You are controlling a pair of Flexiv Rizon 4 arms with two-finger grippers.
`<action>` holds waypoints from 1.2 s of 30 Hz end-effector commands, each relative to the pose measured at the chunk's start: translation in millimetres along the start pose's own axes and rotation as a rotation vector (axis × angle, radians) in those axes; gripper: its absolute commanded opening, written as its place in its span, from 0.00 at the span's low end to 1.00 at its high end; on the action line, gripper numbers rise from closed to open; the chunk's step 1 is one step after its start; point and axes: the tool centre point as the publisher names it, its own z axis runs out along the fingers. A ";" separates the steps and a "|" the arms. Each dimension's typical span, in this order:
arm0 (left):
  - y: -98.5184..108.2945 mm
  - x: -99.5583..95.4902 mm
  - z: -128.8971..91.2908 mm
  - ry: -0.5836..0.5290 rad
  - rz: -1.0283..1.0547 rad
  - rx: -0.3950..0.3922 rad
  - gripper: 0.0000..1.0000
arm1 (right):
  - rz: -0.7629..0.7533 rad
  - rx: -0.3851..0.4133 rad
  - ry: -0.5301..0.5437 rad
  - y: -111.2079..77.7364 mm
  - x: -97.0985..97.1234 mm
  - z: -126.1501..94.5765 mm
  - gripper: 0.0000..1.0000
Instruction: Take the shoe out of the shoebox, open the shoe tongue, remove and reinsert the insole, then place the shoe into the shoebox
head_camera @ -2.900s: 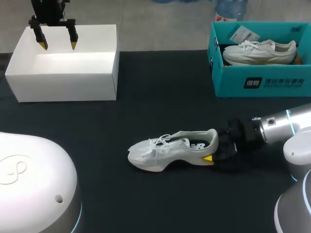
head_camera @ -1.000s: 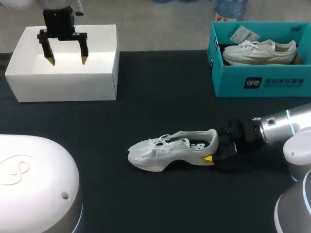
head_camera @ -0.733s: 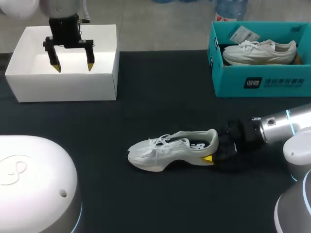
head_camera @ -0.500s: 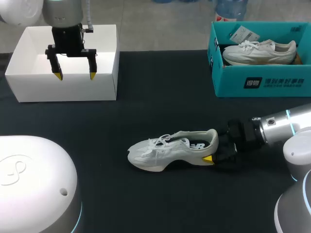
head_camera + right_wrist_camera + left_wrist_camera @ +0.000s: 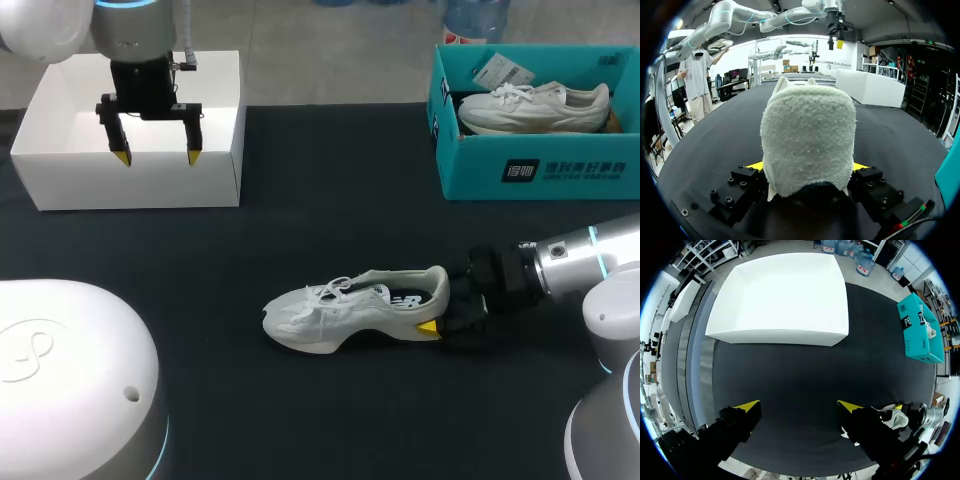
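A white shoe (image 5: 350, 308) lies on its sole on the black table, toe to the left. My right gripper (image 5: 440, 318) is at its heel. In the right wrist view the fuzzy heel (image 5: 807, 130) fills the gap of the right gripper (image 5: 807, 167), with a yellow tip against each side. My left gripper (image 5: 156, 157) hangs open and empty over the front wall of the white shoebox (image 5: 130, 175). In the left wrist view the left gripper (image 5: 799, 407) is spread wide above bare table, with the white shoebox (image 5: 780, 335) ahead and the shoe (image 5: 896, 417) off to one side.
A teal shoebox (image 5: 535, 165) at the back right holds a second white shoe (image 5: 535, 105) and a paper tag. The teal shoebox (image 5: 920, 332) also shows in the left wrist view. The white shoebox (image 5: 870, 87) stands far ahead of the right gripper.
My left gripper has come forward, from over the white shoebox's back to its front wall, drifting a little right. The right arm and the shoe have stayed put.
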 end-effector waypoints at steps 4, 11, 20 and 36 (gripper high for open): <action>31.2 24.5 8.0 -0.009 0.014 0.022 1.00 | 0.001 0.004 -0.003 1.1 0.8 1.3 0.00; 62.7 53.4 15.1 0.046 0.060 0.017 1.00 | 0.001 0.004 -0.003 1.1 0.8 1.3 0.00; 95.4 92.6 29.2 0.041 0.128 -0.024 1.00 | 0.001 0.004 -0.003 1.1 0.8 1.3 0.00; 134.7 158.4 45.5 0.058 0.225 -0.032 1.00 | 0.001 0.004 -0.003 1.1 0.8 1.3 0.00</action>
